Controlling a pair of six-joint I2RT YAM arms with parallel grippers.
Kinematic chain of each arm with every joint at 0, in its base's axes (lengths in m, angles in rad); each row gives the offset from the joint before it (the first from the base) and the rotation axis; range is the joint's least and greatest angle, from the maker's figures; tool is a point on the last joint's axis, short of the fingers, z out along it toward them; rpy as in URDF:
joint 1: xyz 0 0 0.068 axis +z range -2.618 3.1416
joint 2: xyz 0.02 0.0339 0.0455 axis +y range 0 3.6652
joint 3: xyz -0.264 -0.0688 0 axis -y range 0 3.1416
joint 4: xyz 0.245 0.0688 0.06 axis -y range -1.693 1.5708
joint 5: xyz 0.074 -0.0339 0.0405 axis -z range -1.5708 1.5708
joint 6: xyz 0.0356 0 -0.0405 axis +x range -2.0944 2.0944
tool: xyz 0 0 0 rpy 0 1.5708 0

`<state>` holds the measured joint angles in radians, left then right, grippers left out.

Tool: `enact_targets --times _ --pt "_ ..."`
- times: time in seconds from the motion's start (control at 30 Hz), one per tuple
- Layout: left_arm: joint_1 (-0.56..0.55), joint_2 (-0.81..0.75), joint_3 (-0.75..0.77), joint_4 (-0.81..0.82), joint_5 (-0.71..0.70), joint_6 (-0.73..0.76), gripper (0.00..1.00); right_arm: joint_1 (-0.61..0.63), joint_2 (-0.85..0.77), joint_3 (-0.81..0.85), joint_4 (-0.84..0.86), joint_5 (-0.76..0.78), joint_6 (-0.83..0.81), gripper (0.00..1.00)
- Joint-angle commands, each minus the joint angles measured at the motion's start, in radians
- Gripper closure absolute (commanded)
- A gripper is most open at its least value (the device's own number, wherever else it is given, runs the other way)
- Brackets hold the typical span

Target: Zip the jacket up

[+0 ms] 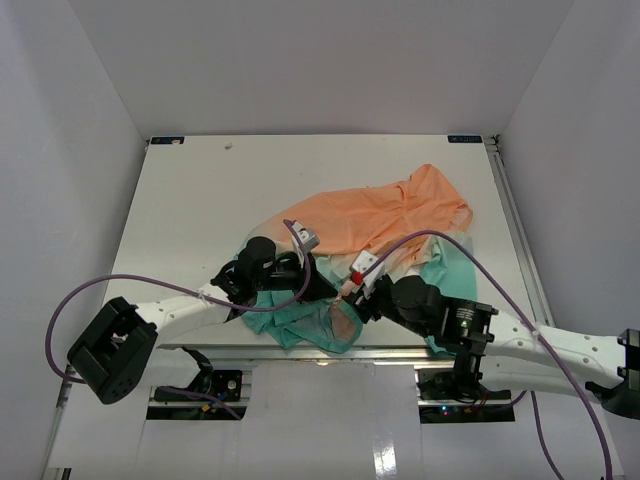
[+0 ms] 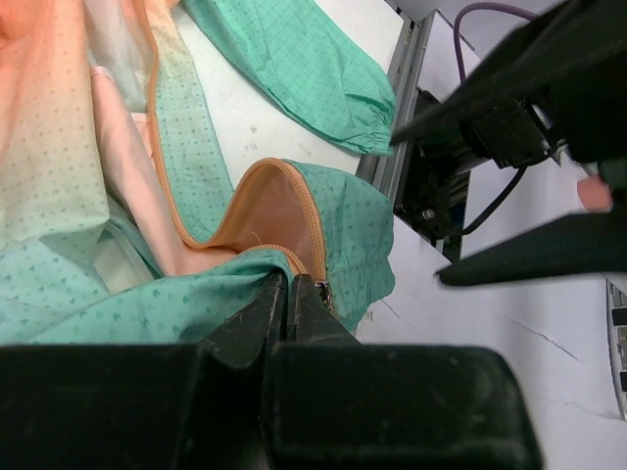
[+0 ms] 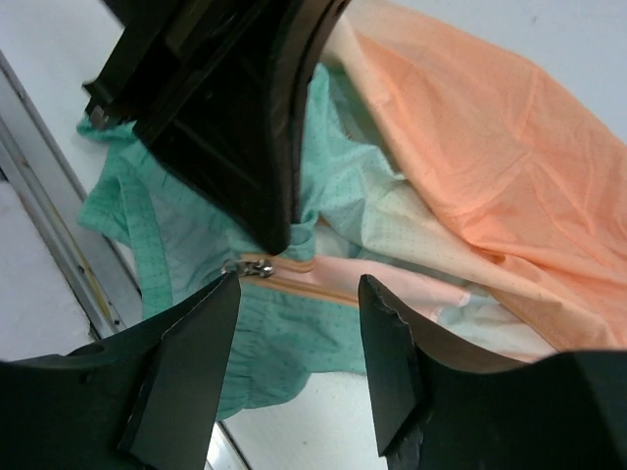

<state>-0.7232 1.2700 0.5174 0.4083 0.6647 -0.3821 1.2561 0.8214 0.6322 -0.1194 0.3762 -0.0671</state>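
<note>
One jacket lies crumpled on the worktop, its teal end nearest the arms. From the left wrist, the left hand is pinched closed on the jacket's teal hem at the zipper's end. From the right wrist, the right hand stands open, with the zipper slider just beyond its fingertips.

Left of the jacket, the left arm is white-shelled with black joints; right of it, the right arm matches. Both carry looping purple cables.
</note>
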Motion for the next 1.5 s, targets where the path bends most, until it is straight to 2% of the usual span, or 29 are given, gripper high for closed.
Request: enact_targets --times 0.0,0.27,0.53,0.87,1.3,1.47 --pt "0.02 -0.005 -0.011 0.046 0.041 -0.038 1.0 0.102 0.091 0.045 0.037 0.145 -0.052 0.4" --pt "0.027 0.004 -0.015 0.04 0.029 -0.043 1.0 0.22 0.156 0.024 0.095 0.277 -0.074 0.35" --pt "0.035 0.006 -0.022 0.061 0.041 -0.063 1.0 0.222 0.238 0.034 0.107 0.262 -0.104 0.33" --pt "0.042 0.003 -0.022 0.057 0.046 -0.063 1.0 0.231 0.332 0.056 0.145 0.32 -0.111 0.33" --pt "0.045 0.001 -0.03 0.073 0.06 -0.067 1.0 0.233 0.341 0.053 0.197 0.384 -0.117 0.4" --pt "0.045 0.0 -0.03 0.073 0.062 -0.067 1.0 0.232 0.355 0.06 0.196 0.4 -0.117 0.5"
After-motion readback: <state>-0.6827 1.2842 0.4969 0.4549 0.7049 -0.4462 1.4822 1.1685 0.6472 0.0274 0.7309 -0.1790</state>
